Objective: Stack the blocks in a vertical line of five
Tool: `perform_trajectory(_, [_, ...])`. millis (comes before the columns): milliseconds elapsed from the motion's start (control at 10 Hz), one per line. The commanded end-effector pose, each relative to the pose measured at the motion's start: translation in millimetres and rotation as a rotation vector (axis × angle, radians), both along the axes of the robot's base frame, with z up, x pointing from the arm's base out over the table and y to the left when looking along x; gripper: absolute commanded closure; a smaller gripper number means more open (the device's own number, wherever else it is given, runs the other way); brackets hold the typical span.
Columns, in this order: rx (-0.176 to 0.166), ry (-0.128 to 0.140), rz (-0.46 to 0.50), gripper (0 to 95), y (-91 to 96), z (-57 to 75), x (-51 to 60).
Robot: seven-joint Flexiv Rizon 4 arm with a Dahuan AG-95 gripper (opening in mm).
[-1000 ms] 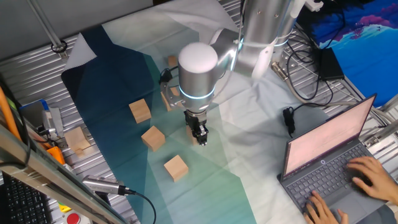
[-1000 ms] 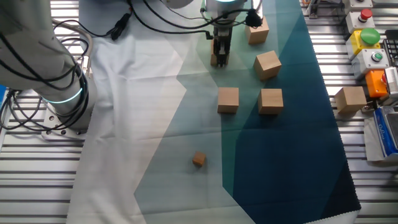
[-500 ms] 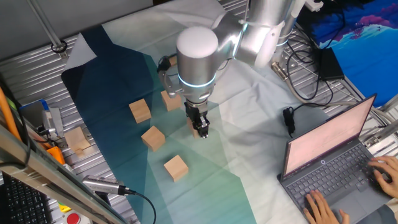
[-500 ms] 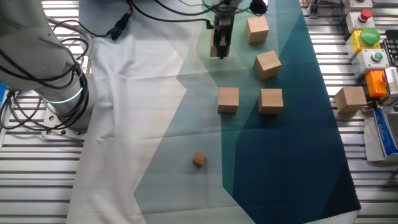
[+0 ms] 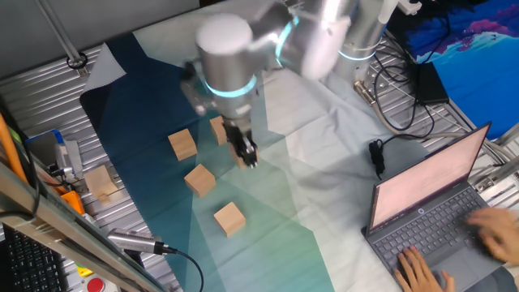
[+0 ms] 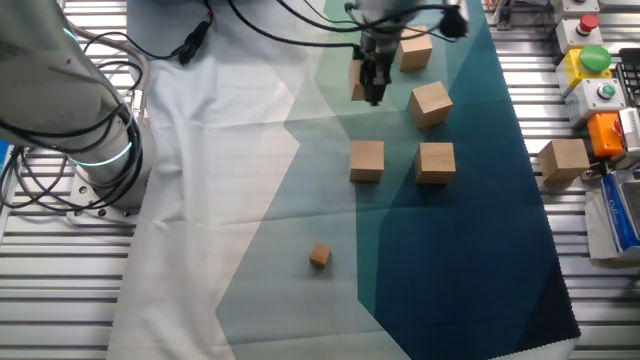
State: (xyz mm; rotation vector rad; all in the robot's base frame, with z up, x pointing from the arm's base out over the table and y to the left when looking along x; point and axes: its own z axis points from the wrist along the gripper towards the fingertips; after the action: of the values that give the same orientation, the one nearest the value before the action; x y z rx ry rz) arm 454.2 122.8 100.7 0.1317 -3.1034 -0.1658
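My gripper (image 5: 246, 156) (image 6: 374, 88) hangs low over the cloth, shut on a light-tan wooden block (image 6: 357, 86) that shows beside the fingers. Three blocks lie on the cloth in a loose diagonal: one (image 5: 182, 144) (image 6: 436, 162), one (image 5: 199, 180) (image 6: 430, 103), and one (image 5: 229, 219) (image 6: 414, 48). Another block (image 5: 217, 130) (image 6: 367, 160) lies just behind the gripper, partly hidden by the arm. A further block (image 5: 101, 182) (image 6: 563, 160) sits off the cloth on the metal table.
A much smaller wooden cube (image 6: 319, 257) lies alone on the cloth. A laptop (image 5: 430, 211) with a person's hands on it is at the right. Cables (image 5: 389, 105) and a button box (image 6: 590, 70) line the table's edges.
The gripper has swung sideways with the block, away from the laptop side and closer to the loose blocks. The loose blocks have not moved.
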Motion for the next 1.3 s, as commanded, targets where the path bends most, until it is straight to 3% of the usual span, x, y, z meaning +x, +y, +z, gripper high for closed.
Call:
perform_trajectory(100, [-0.002, 0.032, 0.022, 95.0, -19.2, 14.0, 11.6])
perform_trajectory(500, [-0.020, 0.030, 0.025, 95.0, -50.3, 15.7, 19.8])
perform_trajectory(700, [-0.027, 0.022, 0.023, 95.0, -66.8, 6.0, 19.3])
perform_trajectory(1000, [-0.075, 0.018, 0.036, 95.0, -80.2, -4.1, 17.7])
perform_trajectory(1300, [-0.088, 0.014, 0.060, 95.0, -94.4, -10.7, 14.8])
